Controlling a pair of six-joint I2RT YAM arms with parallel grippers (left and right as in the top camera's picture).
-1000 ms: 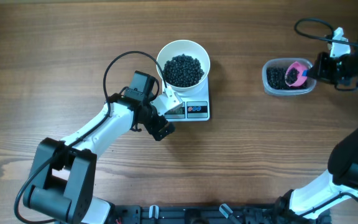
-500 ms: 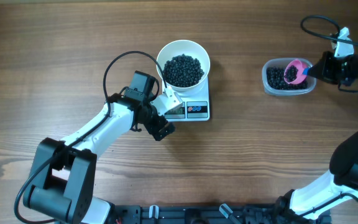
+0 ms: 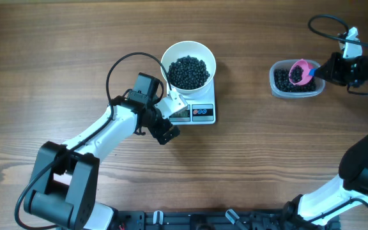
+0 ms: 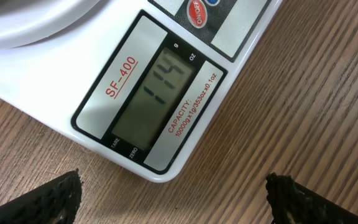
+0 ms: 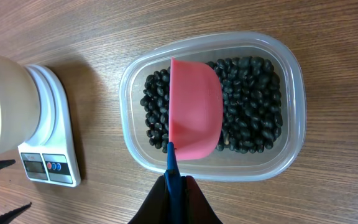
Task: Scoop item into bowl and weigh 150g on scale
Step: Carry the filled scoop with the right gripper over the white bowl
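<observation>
Bowl: white bowl [image 3: 165,59] standing on the scale [image 3: 203,113], well filled with black pieces [image 3: 188,71].
Tub: clear plastic tub [image 3: 276,87] near the table's right edge, its floor covered by more of the black pieces.
Scoop: pink scoop [image 3: 299,71] tilted over the tub, blue handle towards the right arm.
Right gripper [image 3: 328,69]: fingers pressed together on the scoop's handle.
Left gripper [image 3: 171,118]: fingers spread wide, holding nothing, at the scale's front left corner.
Left wrist view only: display [image 4: 151,93] reads 114, with g marked above it; red on/off button beside it.
Right wrist view only: the scoop's smooth pink side faces the camera; the tub's rim shows all round; bowl and scale sit far left.
Room: bare wooden table [image 3: 75,51] lies between scale and tub; wide stretches above and left of the bowl.
</observation>
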